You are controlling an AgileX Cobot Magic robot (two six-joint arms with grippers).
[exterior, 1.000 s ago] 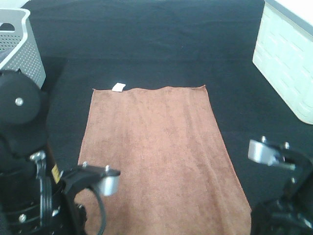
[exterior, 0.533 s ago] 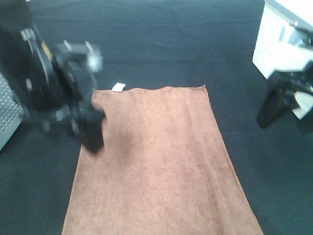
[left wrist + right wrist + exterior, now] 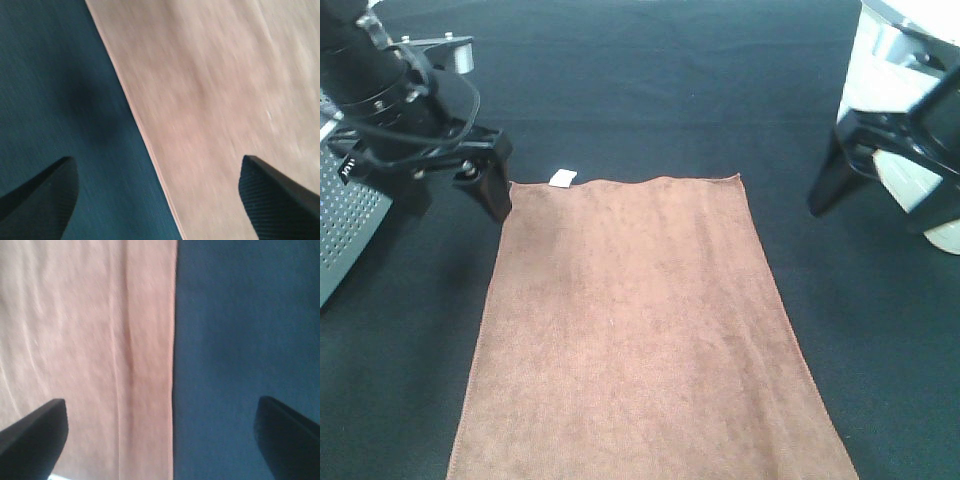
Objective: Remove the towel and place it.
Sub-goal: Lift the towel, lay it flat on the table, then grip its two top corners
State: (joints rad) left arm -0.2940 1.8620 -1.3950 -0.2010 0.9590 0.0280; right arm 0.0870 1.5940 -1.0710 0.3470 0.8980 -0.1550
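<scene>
The brown towel lies flat on the black table cloth, with its small white tag at the far left corner. My left gripper is open and empty above the towel's far left corner; one finger is over the towel's edge. In the left wrist view the towel's hem runs between the open left gripper's fingertips. My right gripper is open and empty, just right of the far right corner. In the right wrist view the towel's right edge lies between the open right gripper's fingertips.
A grey perforated basket stands at the left edge, partly behind the left arm. A white crate stands at the far right, behind the right arm.
Both arms have swung from the near edge to the far end of the towel. The towel has not moved.
</scene>
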